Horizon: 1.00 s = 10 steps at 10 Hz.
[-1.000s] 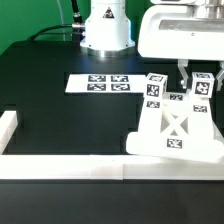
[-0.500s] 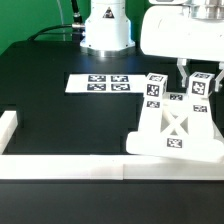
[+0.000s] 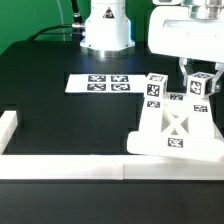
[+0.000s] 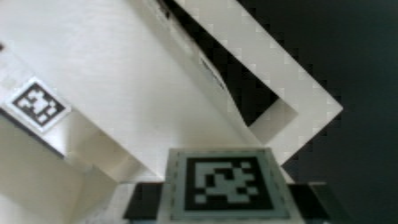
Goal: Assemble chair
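Black counter (image 3: 60,100), long white rail (image 3: 60,166) along its near edge with a raised end block at the exterior view's left. Marker board (image 3: 100,83), thin flat white sheet with square tags, lies flat further back, left of the chair and just beside it. White robot base (image 3: 106,28) stands behind the marker board. Small blocky white plastic chair (image 3: 176,128), joined, sits right of the marker board against the rail: cross-braced frame facing the camera, tagged, with 2 short tagged posts rising at its back. Jaws (image 3: 201,78) are around the chair's right post (image 3: 201,86), partly closed and pinching it from both sides. In the wrist view the post's tag (image 4: 226,180) fills the space between the dark fingers (image 4: 141,200), with the white frame bars (image 4: 267,75) beyond.
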Tool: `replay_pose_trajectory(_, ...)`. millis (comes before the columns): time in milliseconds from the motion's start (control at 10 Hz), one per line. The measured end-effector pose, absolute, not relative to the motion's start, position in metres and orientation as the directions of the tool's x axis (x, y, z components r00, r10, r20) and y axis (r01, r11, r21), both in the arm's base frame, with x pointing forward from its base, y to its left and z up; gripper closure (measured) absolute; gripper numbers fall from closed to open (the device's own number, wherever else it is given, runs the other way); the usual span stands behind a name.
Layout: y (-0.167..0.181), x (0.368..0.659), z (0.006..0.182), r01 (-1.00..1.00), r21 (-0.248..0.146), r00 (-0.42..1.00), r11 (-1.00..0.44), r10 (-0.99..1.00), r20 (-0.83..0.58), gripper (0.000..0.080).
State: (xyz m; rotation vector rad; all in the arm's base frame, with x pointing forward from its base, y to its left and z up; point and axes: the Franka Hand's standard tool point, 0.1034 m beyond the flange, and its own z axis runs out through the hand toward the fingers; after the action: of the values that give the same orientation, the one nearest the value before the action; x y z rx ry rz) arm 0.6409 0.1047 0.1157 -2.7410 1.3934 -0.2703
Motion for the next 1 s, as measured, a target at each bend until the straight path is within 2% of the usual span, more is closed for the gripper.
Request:
replay_pose_trajectory(700,0.1095,0.6402,0.1154,-0.961,-0.175,0.211,-0.214,-0.977,0.041,0.0528)
replay_pose_trajectory(800,0.1096,0.6401,0.1152,-0.961,-0.175,0.211,-0.215,-0.977,0.041,0.0424)
replay_pose_trajectory(900,0.1095,0.6401,0.1151,-0.956,-0.174,0.233,-0.238,-0.971,0.045,0.0424)
replay_pose_trajectory(1000,0.1093,0.6401,0.1151,-0.948,-0.172,0.261,-0.266,-0.964,0.051,0.0231)
